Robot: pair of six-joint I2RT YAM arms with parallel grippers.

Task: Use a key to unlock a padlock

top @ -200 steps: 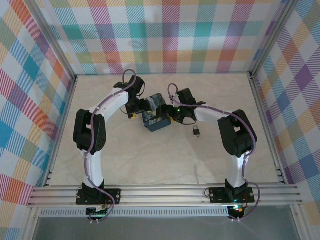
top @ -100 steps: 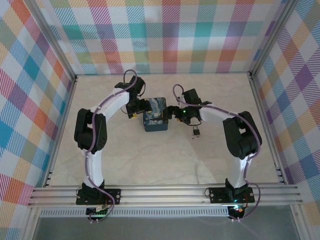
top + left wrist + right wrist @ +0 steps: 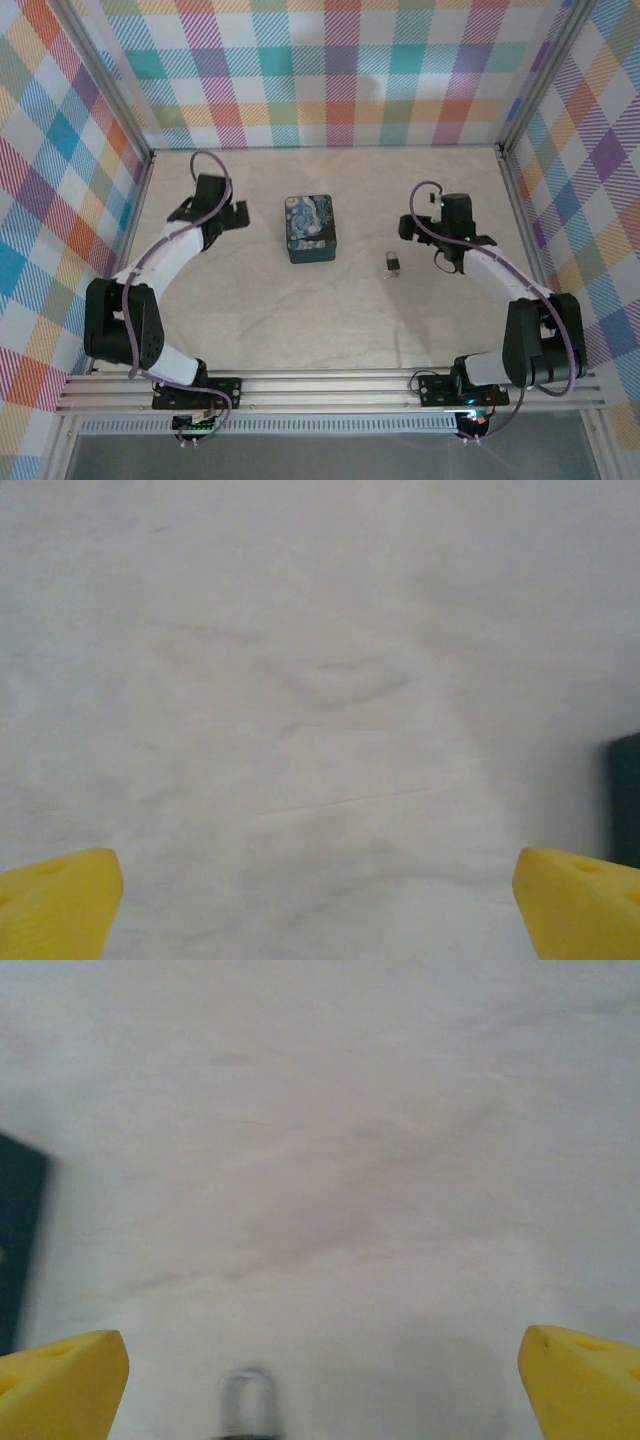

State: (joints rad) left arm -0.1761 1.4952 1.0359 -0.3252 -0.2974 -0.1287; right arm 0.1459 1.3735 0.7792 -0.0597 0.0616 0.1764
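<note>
Off tin (image 3: 310,229), L pincer (image 3: 238,212), R pincer (image 3: 405,228) back

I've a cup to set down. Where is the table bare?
Bare: the wide near stretch of the pale table in front of the dark blue painted rectangular tin, and the far strip behind it. Crowded: right of the tin, where the small black padlock lies.

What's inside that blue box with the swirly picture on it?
The blue tin has its lid on, so whatever is inside is hidden. You can see only its painted top, with nothing lying on it. The padlock lies outside it, on the table.
</note>
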